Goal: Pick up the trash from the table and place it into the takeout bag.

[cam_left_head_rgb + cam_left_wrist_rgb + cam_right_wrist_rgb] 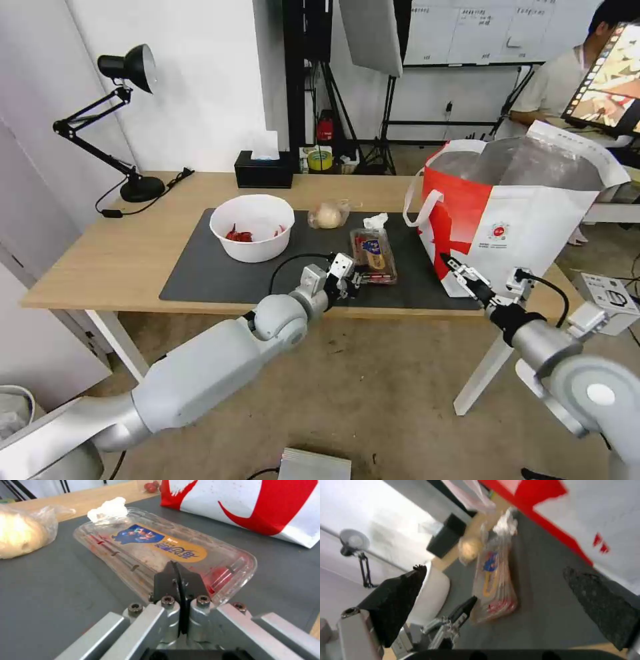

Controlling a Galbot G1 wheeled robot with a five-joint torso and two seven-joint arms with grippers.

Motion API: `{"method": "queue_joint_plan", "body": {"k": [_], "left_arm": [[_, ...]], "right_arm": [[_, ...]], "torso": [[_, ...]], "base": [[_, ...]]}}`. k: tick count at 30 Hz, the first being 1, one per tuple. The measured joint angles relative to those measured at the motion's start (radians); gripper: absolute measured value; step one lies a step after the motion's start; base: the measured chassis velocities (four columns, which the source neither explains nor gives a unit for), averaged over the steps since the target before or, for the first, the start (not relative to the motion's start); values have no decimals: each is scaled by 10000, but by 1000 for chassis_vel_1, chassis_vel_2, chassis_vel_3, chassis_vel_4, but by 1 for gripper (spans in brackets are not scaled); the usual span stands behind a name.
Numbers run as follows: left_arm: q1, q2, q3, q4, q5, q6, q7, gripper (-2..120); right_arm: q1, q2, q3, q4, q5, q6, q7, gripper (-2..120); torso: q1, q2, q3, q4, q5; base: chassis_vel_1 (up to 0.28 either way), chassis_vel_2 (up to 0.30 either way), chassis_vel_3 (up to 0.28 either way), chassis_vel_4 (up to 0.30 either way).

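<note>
Because your left gripper (178, 580), jaws clenched empty, sits at the clamshell box (160, 552) near the mat's front edge, it may shove it; the right gripper (460, 272) hangs released.

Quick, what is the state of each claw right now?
Left claw: closed, empty, at the near end of the clamshell box.
Right claw: open, empty, beside the takeout bag.

Our arms are smooth silver-grey shells with round joints; black cables loop at both wrists. The left claw (178, 580) has black fingers and hex screws.
</note>
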Motion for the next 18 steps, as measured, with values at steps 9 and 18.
{"method": "queue_joint_plan", "body": {"k": [9,18], "left_arm": [[-111,20,87,-30,-120,-3,-83,0],[-58,110,89,-55,-128,-18,-84,0]], "right_arm": [[1461,-16,-747,-1012,105,-664,352,100],[2920,296,-1696,-1914,8,-1036,497,100]], "torso": [[0,0,0,0,0],[0,0,0,2,-3]], "base": [[0,0,0,0],[0,0,0,0]]}}
